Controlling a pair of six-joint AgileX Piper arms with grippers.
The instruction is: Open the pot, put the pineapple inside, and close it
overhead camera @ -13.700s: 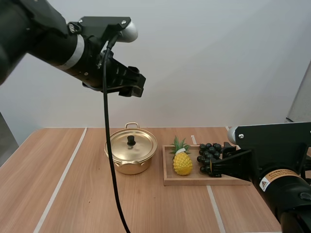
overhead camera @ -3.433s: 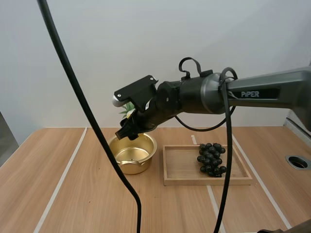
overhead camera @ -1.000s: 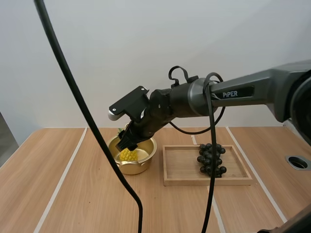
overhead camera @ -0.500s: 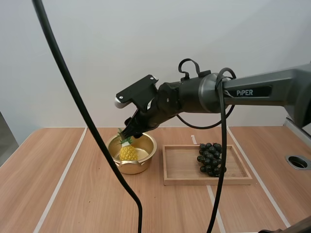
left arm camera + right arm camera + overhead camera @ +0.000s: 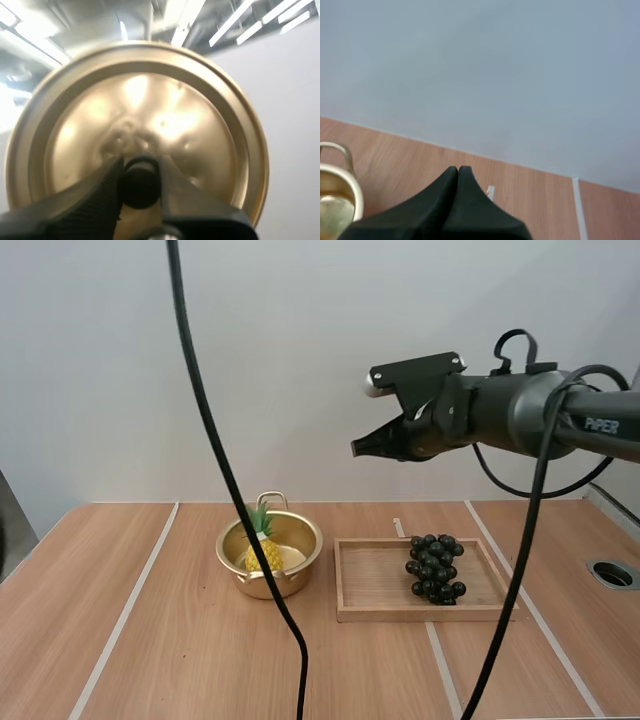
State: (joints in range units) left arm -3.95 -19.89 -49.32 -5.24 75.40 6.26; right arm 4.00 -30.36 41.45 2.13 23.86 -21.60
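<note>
In one open pot point(image 5: 268, 586): one pineapple point(image 5: 263, 554). Left gripper point(image 5: 141, 170) pinches one lid point(image 5: 150, 110); right gripper point(image 5: 357, 449) closed, empty.

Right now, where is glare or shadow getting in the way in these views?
Left wrist view: bright glare patches on the gold lid, whose knob the left end effector pinches. High view: even light, a pale sheen inside the pot, a soft shadow at its base. Right wrist view: the shut right end effector reads as a black wedge.
</note>
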